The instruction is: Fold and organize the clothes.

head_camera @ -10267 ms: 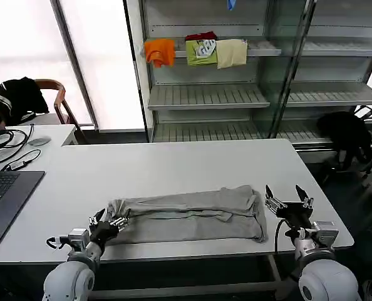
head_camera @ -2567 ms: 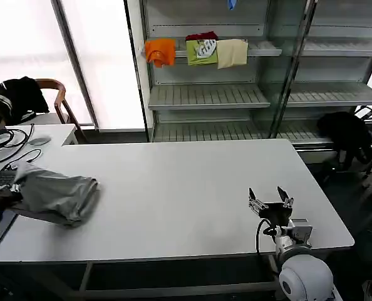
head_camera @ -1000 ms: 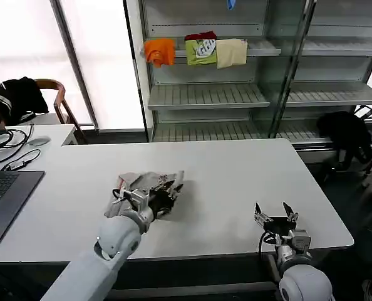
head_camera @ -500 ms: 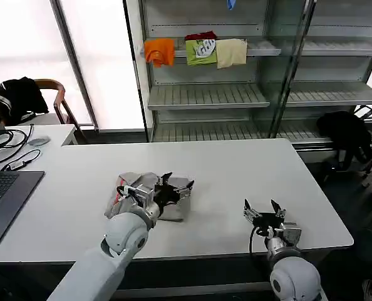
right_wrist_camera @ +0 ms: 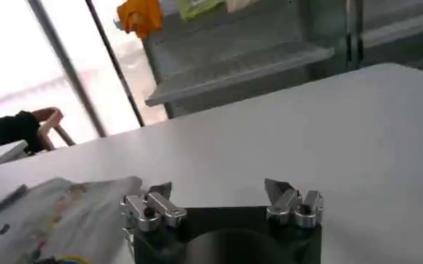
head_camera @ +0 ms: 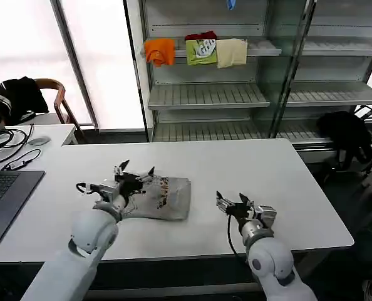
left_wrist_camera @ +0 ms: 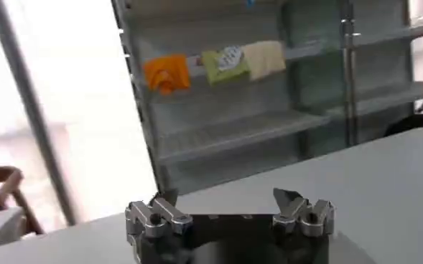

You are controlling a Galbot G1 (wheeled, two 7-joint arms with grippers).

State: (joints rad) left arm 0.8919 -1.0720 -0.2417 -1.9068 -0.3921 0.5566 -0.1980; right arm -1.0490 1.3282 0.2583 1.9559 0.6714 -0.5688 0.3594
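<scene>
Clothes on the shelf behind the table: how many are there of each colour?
Orange: 1
Dark red: 1
Green with white print: 1
Cream: 1
Total: 4

laptop left table edge | cables side desk | 4 garments on shelf
</scene>
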